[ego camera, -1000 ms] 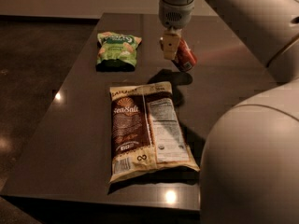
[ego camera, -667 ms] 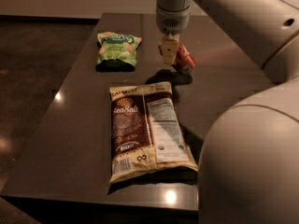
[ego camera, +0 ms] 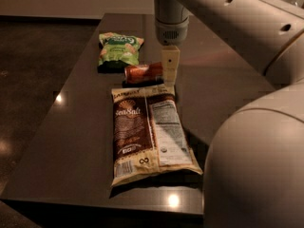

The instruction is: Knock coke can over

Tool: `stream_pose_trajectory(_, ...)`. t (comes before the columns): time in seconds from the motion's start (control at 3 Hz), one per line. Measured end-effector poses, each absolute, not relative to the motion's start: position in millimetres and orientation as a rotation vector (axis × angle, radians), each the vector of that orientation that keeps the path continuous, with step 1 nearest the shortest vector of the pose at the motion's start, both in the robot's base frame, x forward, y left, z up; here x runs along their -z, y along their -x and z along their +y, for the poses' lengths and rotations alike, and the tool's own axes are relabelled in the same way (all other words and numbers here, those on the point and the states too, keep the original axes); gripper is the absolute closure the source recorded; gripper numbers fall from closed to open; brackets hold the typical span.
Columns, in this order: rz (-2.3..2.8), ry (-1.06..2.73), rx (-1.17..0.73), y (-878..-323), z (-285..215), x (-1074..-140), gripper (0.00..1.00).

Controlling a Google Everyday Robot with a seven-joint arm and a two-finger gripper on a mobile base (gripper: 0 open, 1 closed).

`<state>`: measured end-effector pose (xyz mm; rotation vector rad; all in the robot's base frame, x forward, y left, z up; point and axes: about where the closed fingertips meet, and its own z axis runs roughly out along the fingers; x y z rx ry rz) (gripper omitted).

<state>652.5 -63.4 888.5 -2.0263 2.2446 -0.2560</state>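
The coke can, dark red, lies on its side on the dark table, just behind the top edge of a brown snack bag. My gripper hangs down from the arm at the can's right end, touching or almost touching it. It holds nothing that I can see.
A large brown and cream sea-salt snack bag lies in the table's middle. A green chip bag lies behind the can to the left. The robot's pale body fills the right foreground.
The gripper has moved down slightly. The can has gone from the gripper's right side to its left and now lies flat on its side.
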Motion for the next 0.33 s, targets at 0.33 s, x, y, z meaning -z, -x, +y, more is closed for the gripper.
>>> stream_pose_trajectory(0.33,2.239,2.023,0.257,-654.4,-62.2,-887.7,0.0)
